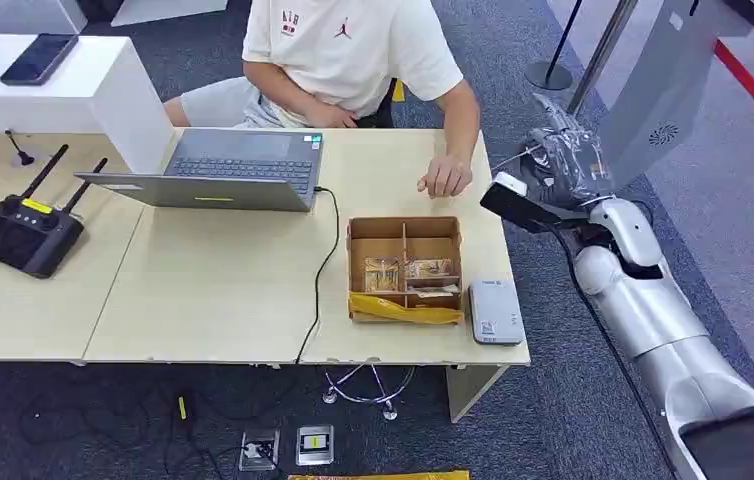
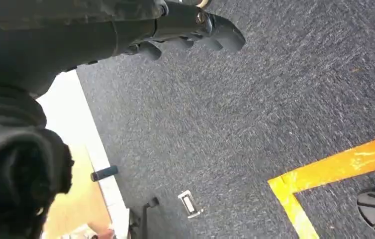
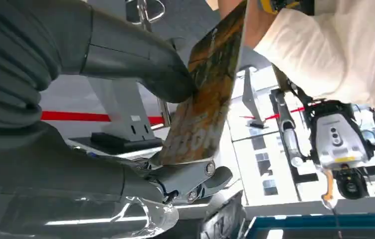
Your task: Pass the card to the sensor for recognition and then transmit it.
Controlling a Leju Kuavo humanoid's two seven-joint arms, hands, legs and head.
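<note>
The right hand [image 3: 175,129] is raised beyond the right end of the pale wooden bench [image 1: 223,290], its thumb and fingers [image 3: 185,179] pinching a flat orange-brown printed card [image 3: 203,94]. The small grey rectangular sensor [image 1: 495,312] lies on the bench just beside the brown cardboard divider box [image 1: 405,268]. The left hand [image 2: 175,27] hangs over dark carpet, fingers open, holding nothing.
</note>
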